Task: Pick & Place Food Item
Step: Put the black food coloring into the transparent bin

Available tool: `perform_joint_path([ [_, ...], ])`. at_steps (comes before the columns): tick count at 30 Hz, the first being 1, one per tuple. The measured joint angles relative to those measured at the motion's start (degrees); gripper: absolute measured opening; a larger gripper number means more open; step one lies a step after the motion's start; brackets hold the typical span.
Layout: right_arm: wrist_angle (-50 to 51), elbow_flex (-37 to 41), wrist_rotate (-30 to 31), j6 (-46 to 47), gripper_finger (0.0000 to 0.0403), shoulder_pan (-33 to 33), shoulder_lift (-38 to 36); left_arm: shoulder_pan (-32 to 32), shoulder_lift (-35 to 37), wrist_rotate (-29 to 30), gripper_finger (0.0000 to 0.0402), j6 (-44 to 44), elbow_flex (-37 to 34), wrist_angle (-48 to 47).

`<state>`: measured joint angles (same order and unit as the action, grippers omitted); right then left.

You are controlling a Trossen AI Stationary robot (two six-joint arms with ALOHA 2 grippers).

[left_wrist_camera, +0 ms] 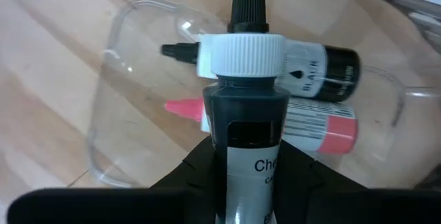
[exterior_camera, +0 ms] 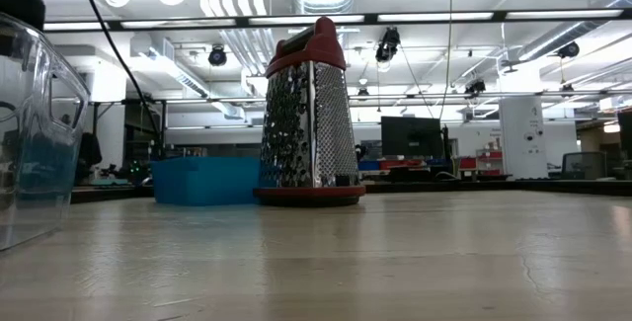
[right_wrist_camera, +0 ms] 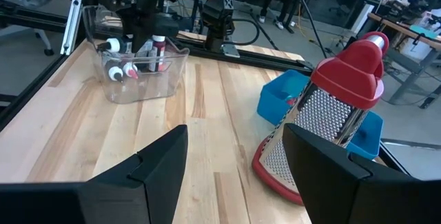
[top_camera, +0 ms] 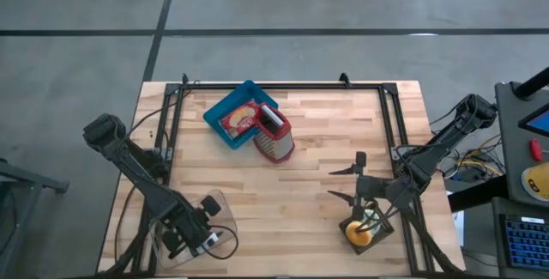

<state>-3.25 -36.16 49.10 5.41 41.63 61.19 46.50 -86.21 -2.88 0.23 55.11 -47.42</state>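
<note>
Labels on the bottle (left_wrist_camera: 247, 114) in my left tool (left_wrist_camera: 244, 176) are cut off by the frame edge; only "Che" reads. My left tool is clamped on this dark bottle with its white collar and black nozzle, directly above a clear container (left_wrist_camera: 114, 65) that holds a second dark bottle (left_wrist_camera: 324, 65) and a pink one (left_wrist_camera: 317, 124) lying on their sides. In the high view the left tool (top_camera: 190, 227) hides most of the container (top_camera: 214, 203), and the bottles are not distinguishable there.

My right tool (right_wrist_camera: 234, 155), fingers apart and holding nothing, hangs over the pale wooden worktop (top_camera: 326, 142). Ahead of it stands a steel grater (right_wrist_camera: 331, 114) with a red handle, touching a blue tray (right_wrist_camera: 282, 100). Just below the right tool (top_camera: 364, 197) in the high view lies a yellow-orange item (top_camera: 358, 234); what it is I cannot tell.

The low view shows only the grater (exterior_camera: 309, 114), the tray (exterior_camera: 202, 181) and the container's wall (exterior_camera: 35, 133), against a workshop with ceiling ducts and monitors. Only the high view shows packaged food (top_camera: 241, 120) in the tray (top_camera: 219, 114).
</note>
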Motion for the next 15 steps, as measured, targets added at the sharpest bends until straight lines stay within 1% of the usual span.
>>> perform_joint_path([
  [4, 0.0, 0.0, 0.0, 0.02, 0.0233, 0.0, 0.0, 0.0, 0.0, -1.0, 0.0096, 0.8, 0.0, 0.1],
  [15, -0.02, 0.0, 0.0, 0.04, 0.0233, -0.02, -0.02, -0.04, 0.0, -0.5, 0.01, 1.97, -0.02, 0.28],
])
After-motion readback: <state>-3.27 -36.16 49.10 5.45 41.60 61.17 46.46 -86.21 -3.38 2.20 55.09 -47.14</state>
